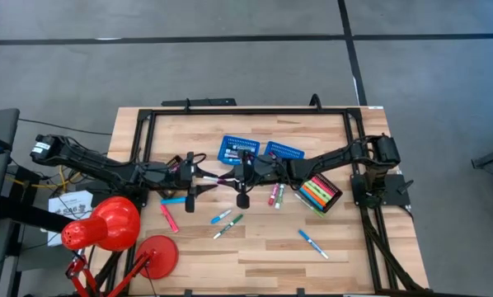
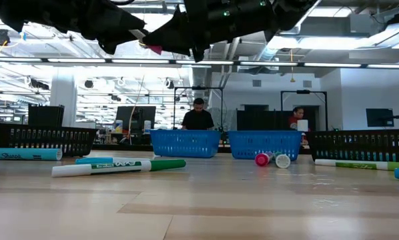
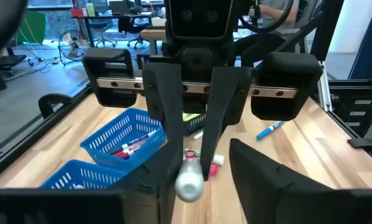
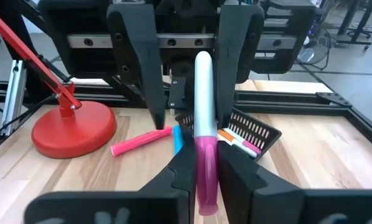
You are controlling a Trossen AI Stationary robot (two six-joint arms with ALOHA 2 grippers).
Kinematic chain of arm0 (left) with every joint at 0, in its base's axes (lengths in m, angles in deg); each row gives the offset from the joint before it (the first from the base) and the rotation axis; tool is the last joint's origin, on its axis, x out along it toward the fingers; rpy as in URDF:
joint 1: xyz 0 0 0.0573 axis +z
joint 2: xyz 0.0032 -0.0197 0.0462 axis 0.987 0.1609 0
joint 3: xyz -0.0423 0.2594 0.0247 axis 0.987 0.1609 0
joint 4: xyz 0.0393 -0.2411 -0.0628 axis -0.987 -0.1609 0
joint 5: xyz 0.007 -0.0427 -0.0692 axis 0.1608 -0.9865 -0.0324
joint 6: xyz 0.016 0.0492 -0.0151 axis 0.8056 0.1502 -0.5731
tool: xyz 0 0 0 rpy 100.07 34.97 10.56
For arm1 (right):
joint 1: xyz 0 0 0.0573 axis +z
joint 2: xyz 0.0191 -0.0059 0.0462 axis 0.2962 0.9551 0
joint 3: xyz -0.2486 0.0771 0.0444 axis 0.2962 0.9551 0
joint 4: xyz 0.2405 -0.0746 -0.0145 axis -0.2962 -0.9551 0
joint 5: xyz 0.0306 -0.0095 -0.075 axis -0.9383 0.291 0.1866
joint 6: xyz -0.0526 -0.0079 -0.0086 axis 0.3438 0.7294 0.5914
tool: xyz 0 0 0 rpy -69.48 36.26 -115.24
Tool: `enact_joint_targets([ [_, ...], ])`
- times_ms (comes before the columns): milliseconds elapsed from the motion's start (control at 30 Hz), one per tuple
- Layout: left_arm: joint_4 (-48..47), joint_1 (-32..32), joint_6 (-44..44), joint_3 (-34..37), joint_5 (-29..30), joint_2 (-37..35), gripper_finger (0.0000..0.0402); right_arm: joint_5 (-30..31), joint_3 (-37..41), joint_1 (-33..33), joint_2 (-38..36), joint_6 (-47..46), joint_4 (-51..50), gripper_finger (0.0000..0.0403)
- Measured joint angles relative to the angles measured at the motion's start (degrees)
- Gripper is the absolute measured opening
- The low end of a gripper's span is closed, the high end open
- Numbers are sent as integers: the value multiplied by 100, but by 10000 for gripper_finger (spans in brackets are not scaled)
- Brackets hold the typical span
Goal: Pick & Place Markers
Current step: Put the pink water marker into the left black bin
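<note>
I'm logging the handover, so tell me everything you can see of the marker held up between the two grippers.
The marker is a short thin pen with a white barrel and a pink cap, plastic by its look. It is held in the air above the table's middle, level between the arms. The right gripper is shut on its pink end. The left gripper's fingers flank the white end, but contact cannot be told.

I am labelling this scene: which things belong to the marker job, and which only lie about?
Job: held marker in right gripper, left gripper open around it above mid-table; loose markers; blue baskets; black tray.
Lying about: red lamp.
</note>
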Motion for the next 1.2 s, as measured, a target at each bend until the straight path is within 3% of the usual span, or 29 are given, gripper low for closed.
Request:
enact_joint_targets([
  [367,4,4,2,0,56,-2,37,-15,0,0,0,21,47,57],
  [567,-24,4,-8,0,204,-1,47,22,0,-9,0,148,-132,73],
  [733,-222,4,-43,0,238,0,44,44,0,-60,0,149,-797,112],
  [867,-708,-2,-437,0,614,-1,37,327,0,-76,0,-133,-1653,156],
  [1067,-2192,4,-1564,2,1977,-234,62,514,2,-76,0,-643,-2726,206],
  [1200,-3455,4,-2861,2,2096,-621,55,508,2,-76,0,-651,-2866,220],
])
